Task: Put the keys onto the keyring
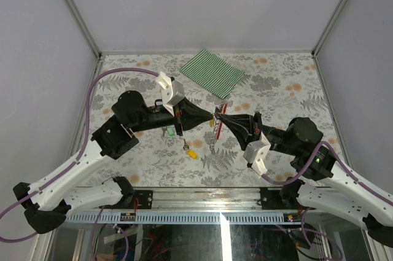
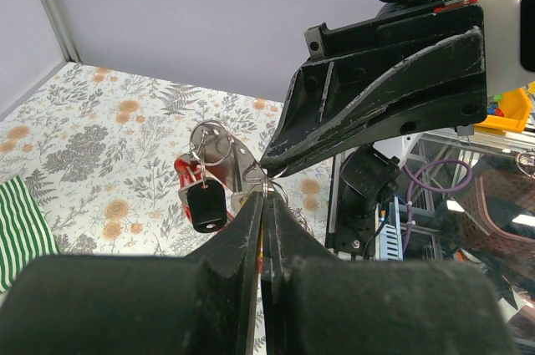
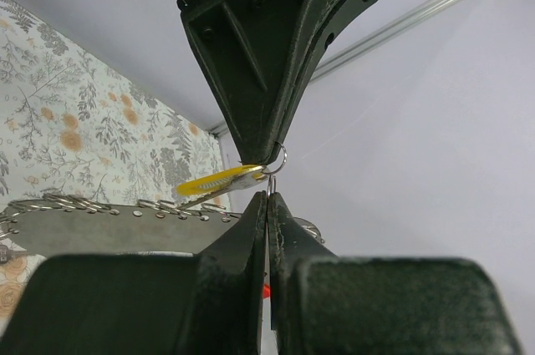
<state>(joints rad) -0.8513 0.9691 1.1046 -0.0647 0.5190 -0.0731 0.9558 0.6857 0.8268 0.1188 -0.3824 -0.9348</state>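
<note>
Closed left hand, closed right hand, keyring

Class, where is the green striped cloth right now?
In the top view, the green striped cloth lies flat on the table, near the middle of its far edge.

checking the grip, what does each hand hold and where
Both shut: left hand and right hand seem to pinch the keyring by its small silver ring.

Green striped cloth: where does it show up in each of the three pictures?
Top view: the cloth lies upper centre.
Left wrist: the cloth is at the lower-left edge, partly cut off.
Right wrist: not in it.
Shared landmark: the floral tabletop.
</note>
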